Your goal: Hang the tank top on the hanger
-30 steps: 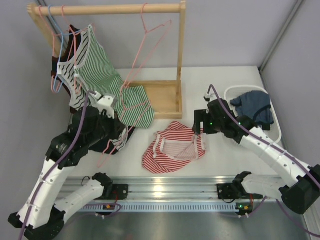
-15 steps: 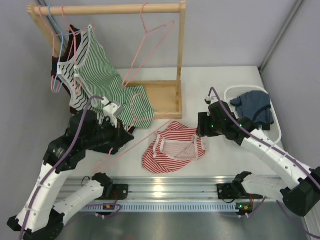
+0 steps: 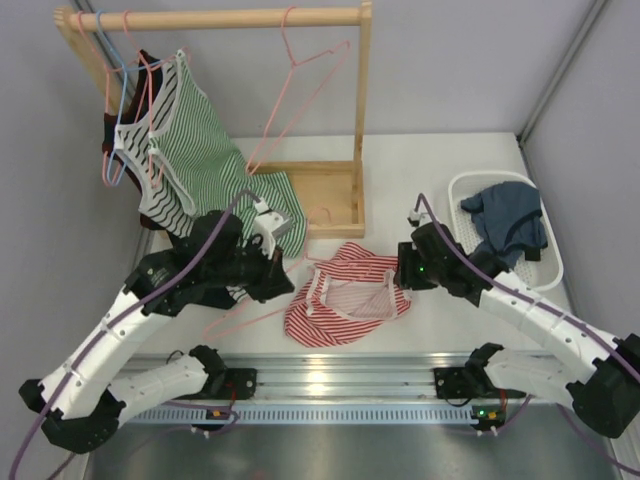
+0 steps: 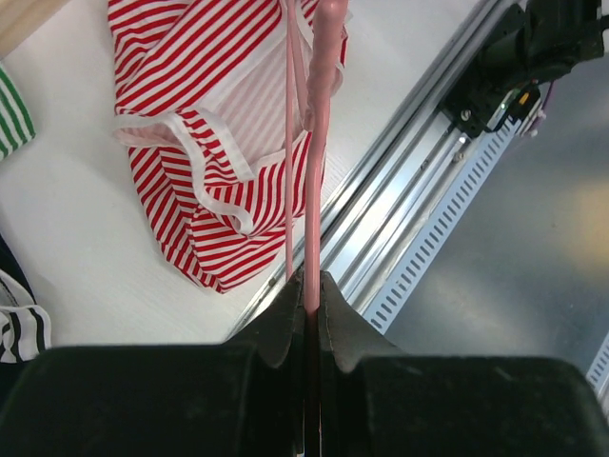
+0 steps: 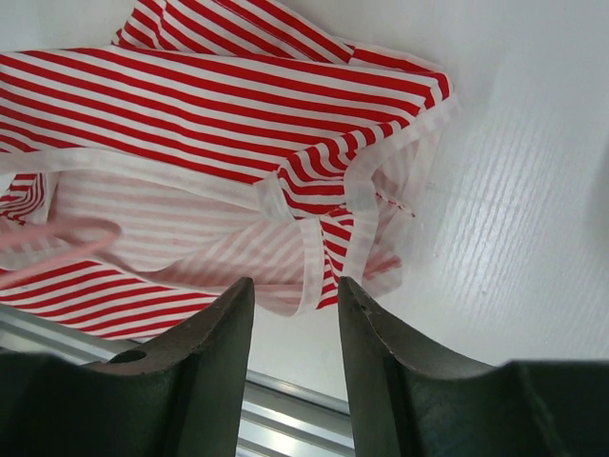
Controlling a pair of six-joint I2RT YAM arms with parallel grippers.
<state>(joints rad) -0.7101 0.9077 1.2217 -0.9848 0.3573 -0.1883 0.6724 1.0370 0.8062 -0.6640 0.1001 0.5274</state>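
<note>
Nearest, the left gripper (image 4: 306,286) is pinched tight on a thin pink wire hanger (image 4: 319,143), whose wire runs straight out ahead of the fingers. Within the last second that arm has swung the hanger rightward. Its far end now lies over the small red-and-white striped tank top (image 4: 205,86), which sits crumpled on the white table (image 4: 86,257), ahead of those fingers and slightly to their left.

The right gripper (image 5: 295,286) has dropped to the top's right edge and its jaws have narrowed. They stand part open and hold nothing, with a white-trimmed strap just beyond the fingertips, in line with the gap. I judge both arms are now placed for threading: the right ready to lift an opening, the left to feed the wire in. The top is not on the hanger yet.

Counted, there is one red striped top and one held hanger. Beyond the right fingers stands one white basket (image 3: 553,262) with one dark blue garment (image 3: 505,215). Farthest is one wooden rack (image 3: 220,18) carrying:
- one green-and-white striped top (image 3: 200,150)
- one light blue wire hanger (image 3: 122,85)
- one lone pink hanger (image 3: 318,53) towards the rail's right end
- more pink hooks at the left end, too tangled to count
</note>
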